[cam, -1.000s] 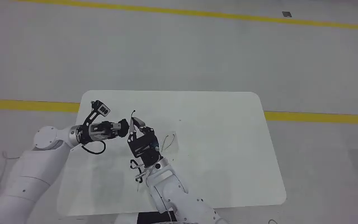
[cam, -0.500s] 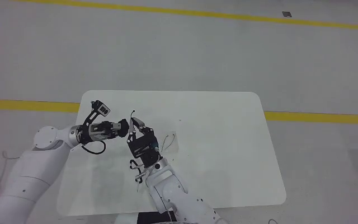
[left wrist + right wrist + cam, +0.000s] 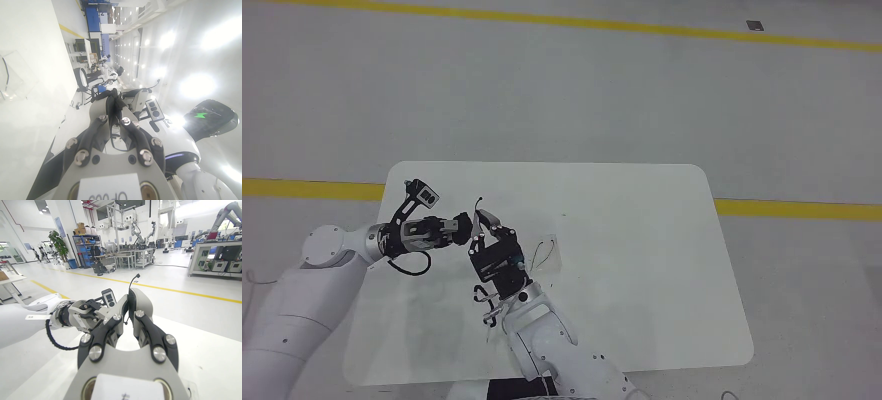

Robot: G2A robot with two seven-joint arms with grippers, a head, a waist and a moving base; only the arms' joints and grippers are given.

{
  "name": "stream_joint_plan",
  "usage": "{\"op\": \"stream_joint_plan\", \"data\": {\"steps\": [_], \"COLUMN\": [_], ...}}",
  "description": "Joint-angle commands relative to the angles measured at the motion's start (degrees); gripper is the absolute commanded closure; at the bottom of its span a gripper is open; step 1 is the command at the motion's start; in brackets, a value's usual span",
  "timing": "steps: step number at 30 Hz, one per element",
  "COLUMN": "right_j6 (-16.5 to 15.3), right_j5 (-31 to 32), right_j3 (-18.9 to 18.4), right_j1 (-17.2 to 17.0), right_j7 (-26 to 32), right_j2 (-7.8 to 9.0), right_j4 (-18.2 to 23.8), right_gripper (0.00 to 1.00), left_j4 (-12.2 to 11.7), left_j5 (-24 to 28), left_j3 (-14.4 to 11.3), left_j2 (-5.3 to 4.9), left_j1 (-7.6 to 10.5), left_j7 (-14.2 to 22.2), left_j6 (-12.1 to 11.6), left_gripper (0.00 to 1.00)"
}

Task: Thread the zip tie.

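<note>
A thin black zip tie is held above the white table between both grippers. My right gripper is shut on its strap, and the head end sticks up past the fingertips. My left gripper is shut on the same zip tie, whose strap curves in a loop between the fingers. In the top view the left gripper and the right gripper meet tip to tip near the table's left side, with the tie's head just above them.
A clear plastic bag lies on the table just right of the grippers, and another black tie rests in it. The table's right half is bare white surface. A yellow line crosses the floor behind.
</note>
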State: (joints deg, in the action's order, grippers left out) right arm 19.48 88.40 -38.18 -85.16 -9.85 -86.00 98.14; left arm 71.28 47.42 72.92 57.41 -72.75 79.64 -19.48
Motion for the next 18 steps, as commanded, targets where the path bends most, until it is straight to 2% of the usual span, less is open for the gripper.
{"op": "stream_joint_plan", "data": {"steps": [1, 18], "right_j6": [0.00, 0.00], "right_j5": [0.10, 0.68], "right_j3": [0.02, -0.58], "right_j1": [0.04, -0.28], "right_j7": [-0.02, -0.35], "right_j2": [-0.02, -0.39], "right_j4": [-0.05, -0.21], "right_gripper": [1.00, 1.00], "left_j4": [0.00, 0.00], "left_j5": [0.00, 0.00], "left_j3": [0.00, 0.00], "left_j2": [0.00, 0.00], "left_j1": [0.00, 0.00], "left_j7": [0.00, 0.00], "left_j6": [0.00, 0.00], "left_gripper": [1.00, 1.00]}}
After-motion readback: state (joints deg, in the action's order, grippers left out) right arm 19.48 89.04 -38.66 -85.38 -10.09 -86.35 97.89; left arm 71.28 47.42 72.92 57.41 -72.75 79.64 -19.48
